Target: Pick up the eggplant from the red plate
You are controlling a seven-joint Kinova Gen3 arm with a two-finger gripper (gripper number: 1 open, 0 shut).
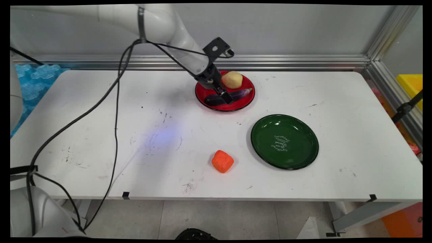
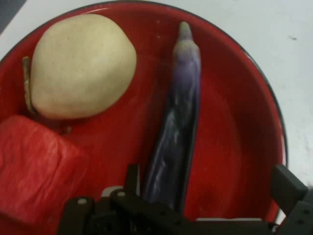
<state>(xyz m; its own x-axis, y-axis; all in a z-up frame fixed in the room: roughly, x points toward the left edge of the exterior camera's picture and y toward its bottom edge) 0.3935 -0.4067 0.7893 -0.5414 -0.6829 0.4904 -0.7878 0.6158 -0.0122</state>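
Lying in the red plate (image 1: 244,101) at the desk's (image 1: 101,111) far side, the aubergine (image 2: 176,127) is straddled by the spread claw (image 2: 205,196), beside a pear (image 2: 80,63) and red block (image 2: 34,166).

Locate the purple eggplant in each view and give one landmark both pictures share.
Main view: the eggplant lies on the red plate, upper centre, in front of the pale pear, with the pincer over its middle.
Hand view: the eggplant runs up the centre from between the fingers.
Shared landmark: the pear.
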